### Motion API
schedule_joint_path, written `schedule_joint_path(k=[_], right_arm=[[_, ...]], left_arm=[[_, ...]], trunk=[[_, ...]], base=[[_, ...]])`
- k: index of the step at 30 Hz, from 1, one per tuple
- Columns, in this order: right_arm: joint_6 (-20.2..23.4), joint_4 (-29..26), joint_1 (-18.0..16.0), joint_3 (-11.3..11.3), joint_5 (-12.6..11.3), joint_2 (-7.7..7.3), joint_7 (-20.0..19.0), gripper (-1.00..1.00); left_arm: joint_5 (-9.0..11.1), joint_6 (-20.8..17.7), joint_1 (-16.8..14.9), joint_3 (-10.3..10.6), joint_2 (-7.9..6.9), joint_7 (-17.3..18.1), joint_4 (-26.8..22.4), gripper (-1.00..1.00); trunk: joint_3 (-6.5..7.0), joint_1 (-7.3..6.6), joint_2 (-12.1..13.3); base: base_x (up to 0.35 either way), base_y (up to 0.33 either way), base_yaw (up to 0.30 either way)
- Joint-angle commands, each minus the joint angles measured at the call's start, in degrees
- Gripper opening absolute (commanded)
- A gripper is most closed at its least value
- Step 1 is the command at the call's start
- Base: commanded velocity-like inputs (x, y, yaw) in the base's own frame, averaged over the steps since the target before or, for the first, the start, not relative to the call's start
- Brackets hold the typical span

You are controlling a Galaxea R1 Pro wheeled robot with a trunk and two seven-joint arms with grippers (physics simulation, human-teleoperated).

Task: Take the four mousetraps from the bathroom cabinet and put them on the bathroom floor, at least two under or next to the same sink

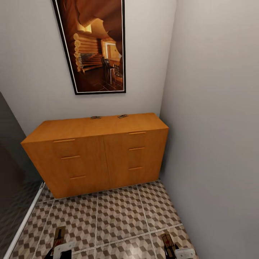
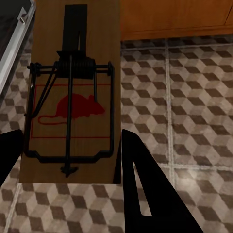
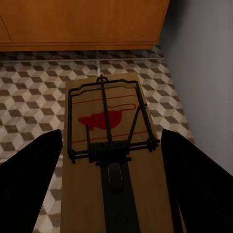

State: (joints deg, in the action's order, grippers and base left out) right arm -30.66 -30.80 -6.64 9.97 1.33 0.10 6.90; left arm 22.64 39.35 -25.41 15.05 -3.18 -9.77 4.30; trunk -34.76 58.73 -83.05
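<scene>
The left pincer (image 2: pixel 68 160) is clamped on a flat rectangular brown wooden mousetrap (image 2: pixel 73 92) with dark wire parts and a red mouse print; its black fingers (image 2: pixel 145 194) press the board's two long edges. The right pincer (image 3: pixel 111 160) grips a second brown wooden mousetrap (image 3: pixel 109 145) of the same kind between its two dark fingers (image 3: pixel 194 179), the board lying level between them.

In the head view both pincers sit low at the near edge, the left pincer (image 1: pixel 58 248) and the right pincer (image 1: pixel 172 250) well apart, each pointing forward with its trap held above the cube-patterned brown, beige and white tiled bathroom floor (image 1: pixel 118 212).

Beyond the tiles stands the low, wide orange-brown wooden cabinet (image 1: pixel 97 158), its drawer fronts all closed, set against the wall in the corner. On its flat top, near the back edge, lie two more small mousetraps, one (image 1: pixel 95 117) just left of the other (image 1: pixel 122 116). Above hangs a black-framed picture of a log interior (image 1: pixel 95 46).
</scene>
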Motion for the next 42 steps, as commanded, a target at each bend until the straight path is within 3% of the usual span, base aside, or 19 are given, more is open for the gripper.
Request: schedule_joint_path(k=[1,11,21,42], right_arm=[[-0.1,0.0,0.0,0.3,0.1,-0.08,0.6,-1.0],[-0.8,0.0,0.0,0.3,0.1,-1.68,0.6,-1.0],[-0.9,0.0,0.0,0.3,0.1,-1.45,0.6,-1.0],[-0.9,0.0,0.0,0.4,0.2,-1.42,0.7,-1.0]], left_arm=[[0.0,0.2,-0.1,0.5,0.03,-0.2,0.2,-1.0],[0.0,0.2,-0.1,0.5,0.02,-0.2,0.2,-1.0],[0.0,0.2,-0.1,0.5,0.02,-0.2,0.2,-1.0],[0.0,0.2,-0.1,0.5,0.02,-0.2,0.2,-1.0]], trunk=[[-0.05,0.0,0.0],[-0.05,0.0,0.0],[-0.06,0.0,0.0],[-0.97,0.0,0.0]], base=[[0.0,0.0,0.0],[0.0,0.0,0.0],[0.0,0.0,0.008],[0.0,0.0,0.198]])
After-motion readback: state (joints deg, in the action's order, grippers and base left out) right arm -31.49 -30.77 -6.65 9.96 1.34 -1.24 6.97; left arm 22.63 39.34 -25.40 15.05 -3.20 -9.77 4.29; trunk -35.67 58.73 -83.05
